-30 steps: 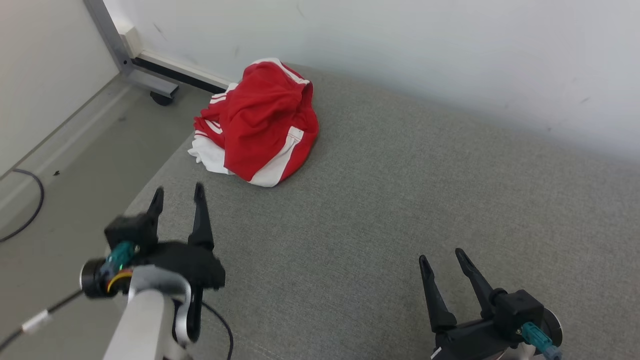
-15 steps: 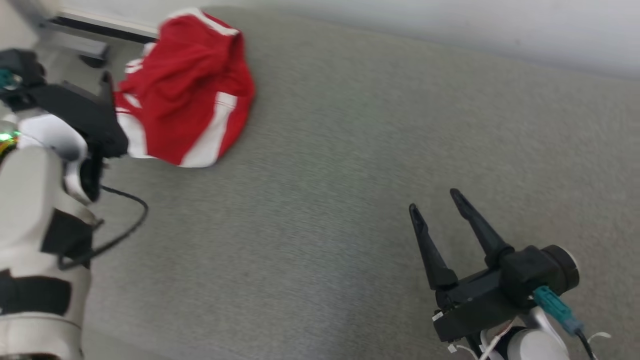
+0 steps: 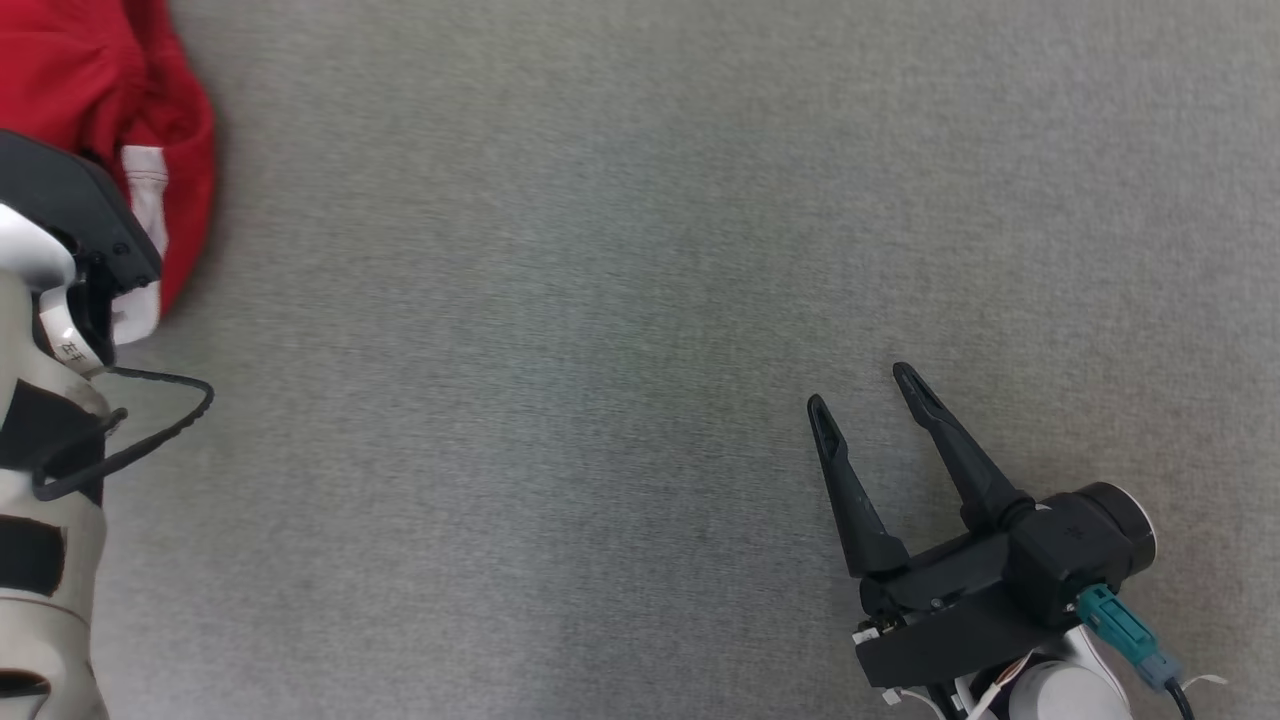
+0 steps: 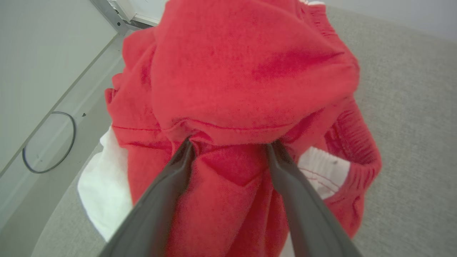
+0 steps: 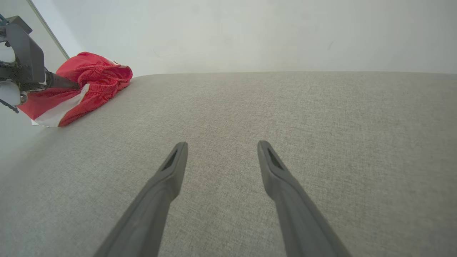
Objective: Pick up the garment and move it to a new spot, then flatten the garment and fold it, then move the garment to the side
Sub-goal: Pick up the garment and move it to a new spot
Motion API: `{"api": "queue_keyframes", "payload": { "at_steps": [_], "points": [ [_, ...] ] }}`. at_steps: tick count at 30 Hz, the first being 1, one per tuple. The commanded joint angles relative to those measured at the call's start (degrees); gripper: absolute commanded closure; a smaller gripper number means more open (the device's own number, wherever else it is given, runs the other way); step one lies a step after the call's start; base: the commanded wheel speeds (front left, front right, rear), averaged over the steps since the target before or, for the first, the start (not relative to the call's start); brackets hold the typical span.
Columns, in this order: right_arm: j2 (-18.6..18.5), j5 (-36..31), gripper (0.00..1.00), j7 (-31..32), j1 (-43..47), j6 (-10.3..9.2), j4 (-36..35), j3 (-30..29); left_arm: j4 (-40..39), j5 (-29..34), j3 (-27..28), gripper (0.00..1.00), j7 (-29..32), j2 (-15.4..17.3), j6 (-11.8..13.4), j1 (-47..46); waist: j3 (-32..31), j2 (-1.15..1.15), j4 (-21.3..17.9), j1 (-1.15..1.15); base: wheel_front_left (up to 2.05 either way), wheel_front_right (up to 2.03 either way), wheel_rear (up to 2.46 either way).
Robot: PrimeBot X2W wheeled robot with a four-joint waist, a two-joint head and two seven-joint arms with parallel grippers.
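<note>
The garment is a crumpled red piece with white panels, bunched at the far left corner of the grey padded surface. It shows at the head view's upper left and in the right wrist view. My left gripper is open, both fingertips pushed under a red fold with cloth between them. In the right wrist view one of its dark fingers reaches into the heap. My right gripper is open, hovering over bare grey fabric at the lower right, with nothing between its fingers.
The padded surface ends just left of the garment, where the floor holds a black cable loop and a metal frame leg. A white wall runs along the far edge. Open grey surface stretches to the right of the garment.
The head camera has swung down and to the right, shifting the whole picture. My left arm has reached forward until its fingers are in the garment. The right gripper stays open, but has moved and come lower.
</note>
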Motion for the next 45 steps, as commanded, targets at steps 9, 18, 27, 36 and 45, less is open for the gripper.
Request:
{"api": "queue_keyframes", "payload": {
  "at_steps": [9, 18, 27, 36, 45],
  "points": [
    [1.3, 1.4, 0.00, -1.9, -1.4, 0.19, 2.6, 1.3, 0.7, 1.1, -1.3, 1.00, -1.0, 2.2, -0.6, -1.4, 1.0, -0.02, -3.3, -0.02, 0.00, 0.00, 0.00],
    [2.8, 3.2, 0.00, -4.8, -1.6, 0.19, 7.9, 2.7, -0.7, 1.5, -2.9, 1.00, 1.4, 4.1, -2.0, -2.1, -7.9, -0.02, -2.9, -0.02, 0.00, 0.00, 0.00],
    [3.7, 5.7, 0.00, -8.3, 0.6, 0.19, 13.6, 2.8, -6.4, 2.7, -5.8, 1.00, 2.7, 5.9, -5.0, -3.0, -20.1, -0.02, -5.4, -0.02, 0.00, 0.00, 0.00],
    [3.8, 6.4, 0.00, -8.7, 3.3, 0.19, 15.0, 0.0, -14.4, -0.9, -6.4, 1.00, -0.9, 0.8, -9.2, -1.2, -27.8, -0.02, -10.8, -0.02, 0.00, 0.00, 0.00],
    [3.7, 5.0, 0.00, -7.0, 5.1, 0.19, 12.4, -3.2, -28.6, -6.0, -10.2, 1.00, -1.8, -7.2, -11.9, 6.8, -30.5, -0.02, -19.8, -0.02, 0.00, 0.00, 0.00]
  ]
}}
